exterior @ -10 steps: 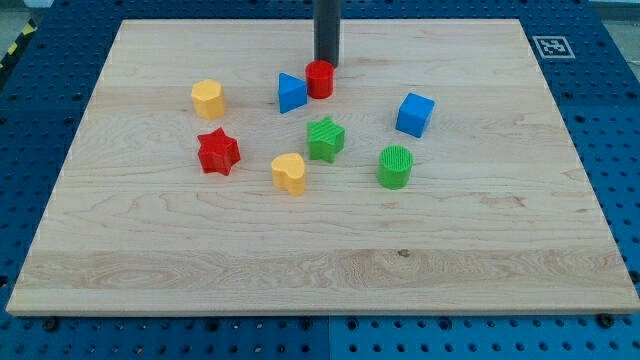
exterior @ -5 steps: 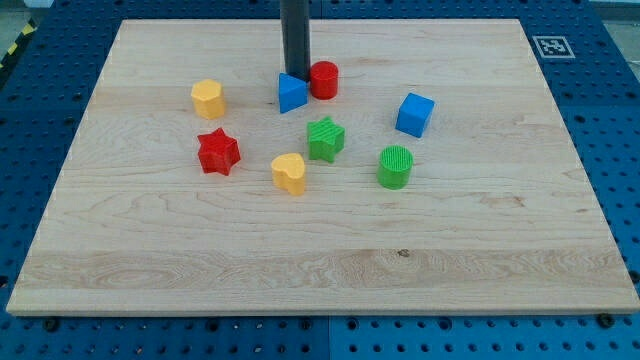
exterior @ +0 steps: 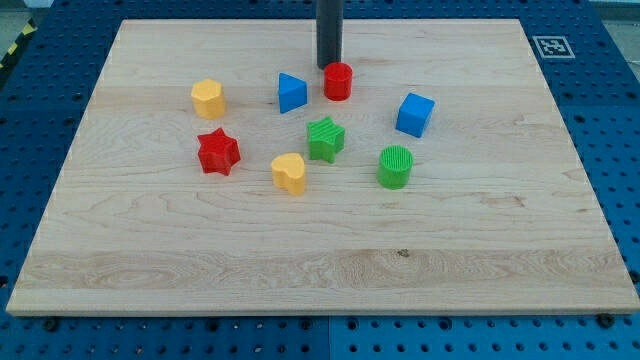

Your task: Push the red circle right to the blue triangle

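The red circle (exterior: 338, 81) stands on the wooden board (exterior: 320, 270) near the view's top centre. The blue triangle (exterior: 291, 92) stands to its left, with a small gap between them. My tip (exterior: 329, 66) is at the lower end of the dark rod, just above and slightly left of the red circle, close to it or touching its upper left side. The tip is up and to the right of the blue triangle.
A yellow hexagon block (exterior: 207, 99) is at the left. A red star (exterior: 218, 152), a yellow block (exterior: 289, 173), a green star (exterior: 325, 138), a green cylinder (exterior: 396, 167) and a blue cube (exterior: 414, 114) lie below and to the right.
The tip moved left to the blue triangle's upper edge, then back right to above the red circle. The red circle now sits farther right of the triangle.
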Robot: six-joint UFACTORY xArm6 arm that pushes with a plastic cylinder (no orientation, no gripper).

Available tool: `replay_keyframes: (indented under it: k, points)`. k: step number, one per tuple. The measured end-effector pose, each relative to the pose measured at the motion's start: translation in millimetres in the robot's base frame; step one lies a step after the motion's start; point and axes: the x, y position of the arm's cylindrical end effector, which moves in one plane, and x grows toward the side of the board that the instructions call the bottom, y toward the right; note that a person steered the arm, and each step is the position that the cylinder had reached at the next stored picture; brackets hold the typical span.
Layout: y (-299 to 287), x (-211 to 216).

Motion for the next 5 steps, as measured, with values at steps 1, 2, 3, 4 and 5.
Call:
replay_keyframes:
  k: [1,2,3,4,5]
  points:
    - [1.6,19.1]
    - [6.4,27.6]
    - [25.7,27.6]
    - [88.6,35.9]
    - [137.0,60.6]
